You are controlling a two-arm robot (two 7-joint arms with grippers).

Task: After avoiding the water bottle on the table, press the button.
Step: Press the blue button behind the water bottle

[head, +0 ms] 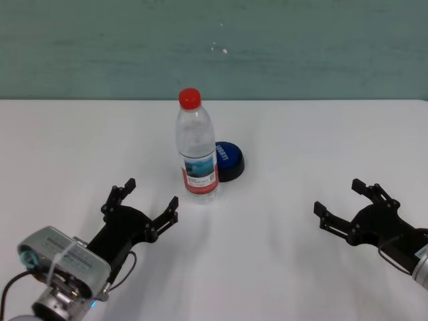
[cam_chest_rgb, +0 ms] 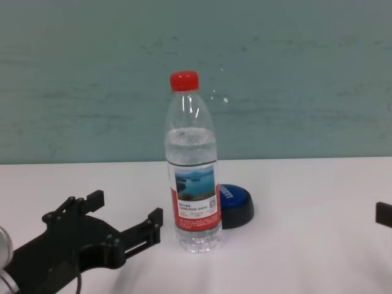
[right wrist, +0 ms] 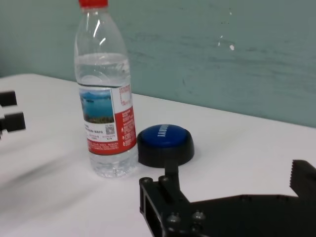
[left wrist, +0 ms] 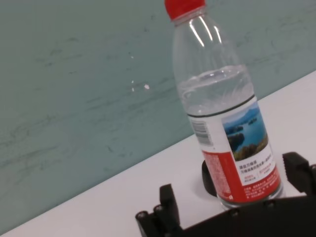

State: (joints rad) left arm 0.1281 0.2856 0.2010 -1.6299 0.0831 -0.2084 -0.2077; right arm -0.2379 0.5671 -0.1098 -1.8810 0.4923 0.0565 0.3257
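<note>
The water bottle [head: 196, 148] stands upright at the middle of the white table [head: 301, 134], clear with a red cap and a lake label. The blue button [head: 227, 159] on a black base sits just behind it to the right, partly hidden by it. Both also show in the chest view, bottle [cam_chest_rgb: 193, 184] and button [cam_chest_rgb: 236, 205]. My left gripper [head: 148, 199] is open and empty, near and left of the bottle. My right gripper [head: 341, 200] is open and empty, well right of the button. The right wrist view shows the bottle [right wrist: 104, 98] and the button [right wrist: 165, 143].
A teal wall [head: 301, 47] runs behind the table's far edge. In the left wrist view the bottle [left wrist: 224, 113] stands close ahead and hides most of the button's black base [left wrist: 207, 178].
</note>
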